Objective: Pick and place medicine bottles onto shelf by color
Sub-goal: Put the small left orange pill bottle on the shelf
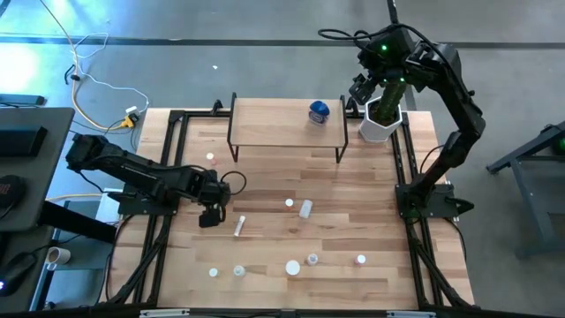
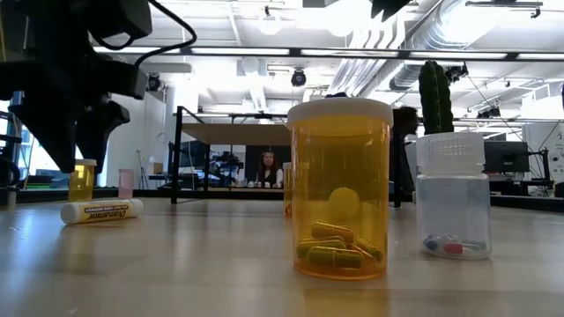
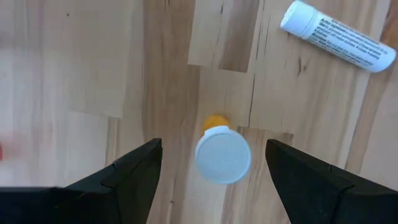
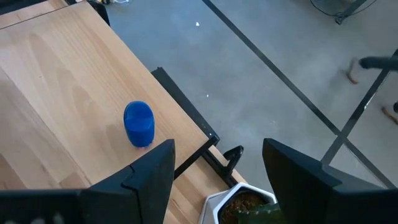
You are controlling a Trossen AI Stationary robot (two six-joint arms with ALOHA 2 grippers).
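I see the worktop (image 1: 265,256) with the shelf (image 1: 265,124) standing along its far edge, about the middle. On the shelf top, near its right end, sits the large blue bottle (image 1: 319,110), alone there. Just off the shelf's right end, at the far right corner of the worktop, is the white pot with the cactus (image 1: 381,119).

My right gripper (image 1: 360,91) hangs above the shelf's right end, beside the cactus; its fingers are spread and hold nothing, and the blue bottle (image 4: 138,123) shows beyond them in the right wrist view.

My left gripper (image 1: 210,215) is low over the left half of the worktop, fingers wide apart and empty. Straight beneath it, between the fingers but not touched by them, stands an orange bottle with a white cap (image 3: 222,153). A white tube with printed text (image 1: 239,225) lies on its side just right of that gripper.

The other small bottles are spread over the worktop: a white one lying (image 1: 305,208) near the middle, a white-capped one (image 1: 292,267) and a clear one (image 1: 312,260) along the near edge, and a pink-capped one (image 1: 360,260) toward the near right corner.
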